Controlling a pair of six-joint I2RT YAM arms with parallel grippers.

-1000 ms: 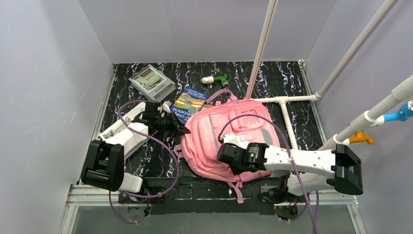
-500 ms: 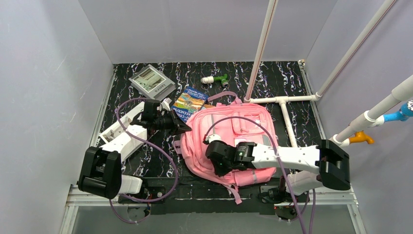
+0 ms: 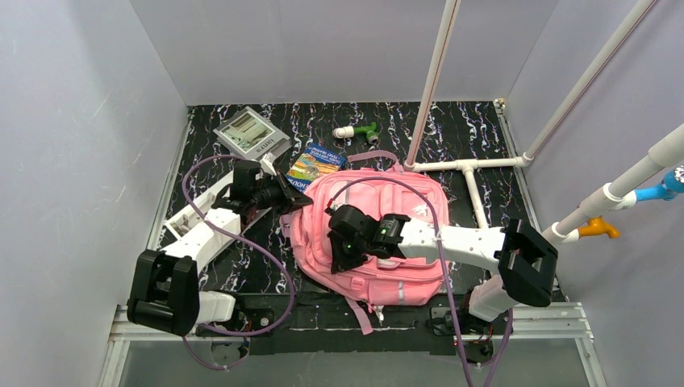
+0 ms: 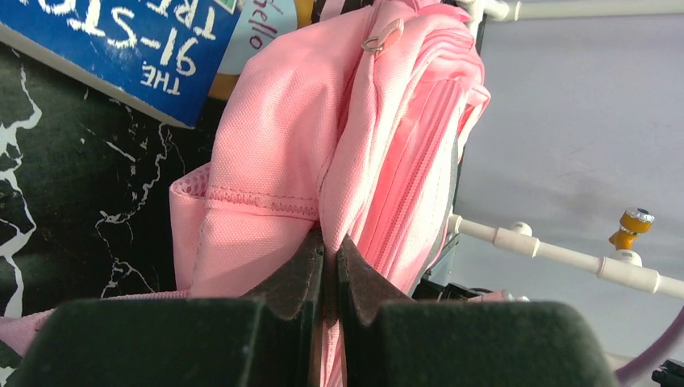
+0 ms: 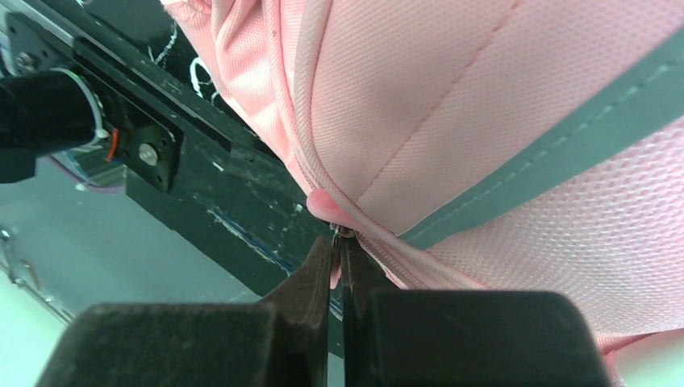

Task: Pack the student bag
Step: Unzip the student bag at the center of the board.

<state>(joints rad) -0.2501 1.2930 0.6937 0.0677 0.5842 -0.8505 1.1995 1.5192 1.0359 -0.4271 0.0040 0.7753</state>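
Observation:
The pink student bag (image 3: 379, 218) lies in the middle of the black marbled table. My left gripper (image 3: 297, 201) is shut on a fold of the bag's fabric (image 4: 266, 161) at its left edge; the jaws (image 4: 329, 250) pinch the pink cloth. My right gripper (image 3: 337, 262) is over the bag's near-left part, shut on the pink zipper pull (image 5: 337, 234) of the bag's zip, beside the grey stripe (image 5: 556, 137). A blue book (image 3: 310, 164) lies just beyond the bag, beside it, and shows in the left wrist view (image 4: 137, 48).
A grey-framed box (image 3: 252, 137) lies at the back left. A green and white pipe fitting (image 3: 359, 131) lies at the back. A white pipe frame (image 3: 472, 165) stands right of the bag. A white tray (image 3: 193, 218) sits under the left arm.
My right gripper has slid left along the bag's near side with the zipper pull. The bag has shifted left and back, hiding more of the book. My left gripper moved slightly back.

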